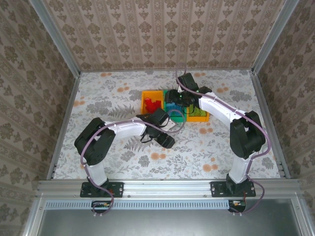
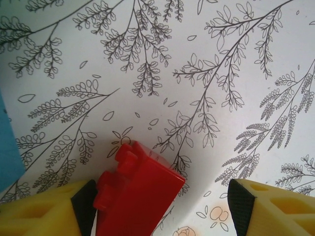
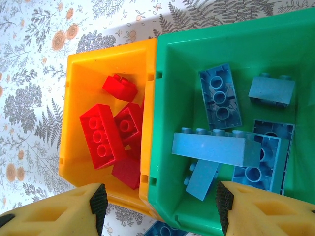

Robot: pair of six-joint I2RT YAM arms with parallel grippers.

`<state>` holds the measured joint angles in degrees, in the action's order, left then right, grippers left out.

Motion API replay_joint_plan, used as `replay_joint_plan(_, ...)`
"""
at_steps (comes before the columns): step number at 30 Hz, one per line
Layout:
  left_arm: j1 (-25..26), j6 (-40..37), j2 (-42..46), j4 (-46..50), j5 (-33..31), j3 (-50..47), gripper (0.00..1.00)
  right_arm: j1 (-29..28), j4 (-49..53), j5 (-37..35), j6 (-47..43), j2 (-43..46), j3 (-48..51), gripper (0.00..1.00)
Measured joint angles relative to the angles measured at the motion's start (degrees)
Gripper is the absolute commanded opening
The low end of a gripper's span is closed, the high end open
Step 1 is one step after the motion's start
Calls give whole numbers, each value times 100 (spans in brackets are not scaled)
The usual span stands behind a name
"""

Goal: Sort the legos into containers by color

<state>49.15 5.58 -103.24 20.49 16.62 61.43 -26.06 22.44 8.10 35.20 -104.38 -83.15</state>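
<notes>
counter (image 1: 108,93): floral-print surface | bins side by side, mid-far: orange bin (image 3: 78,98) touching green bin (image 3: 206,44), second orange bin (image 1: 199,116) on the green one's other side | loose: red brick (image 2: 135,196); blue brick (image 3: 160,230) just beside the bins

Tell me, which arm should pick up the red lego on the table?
Left. The left gripper straddles the red lego on the table, jaws open. The right gripper hangs open and empty over the green bin and orange bin.

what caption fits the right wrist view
Right gripper hovering over an orange bin of red bricks beside a green bin of blue bricks.
</notes>
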Motion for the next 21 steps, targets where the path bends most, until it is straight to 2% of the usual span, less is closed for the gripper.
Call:
replay_joint_plan(6, 7, -4, -4, 114, -157, 9, 73, 70, -7, 2, 2, 26, 129, 64)
replay_joint_plan(11, 66, -37, -44, 227, -319, 74, 67, 129, -13, -2, 2, 125, 234, 64)
replay_joint_plan(21, 160, -289, -160, 404, -590, 227, 69, 203, -129, 0, 63, 310, 352, 64)
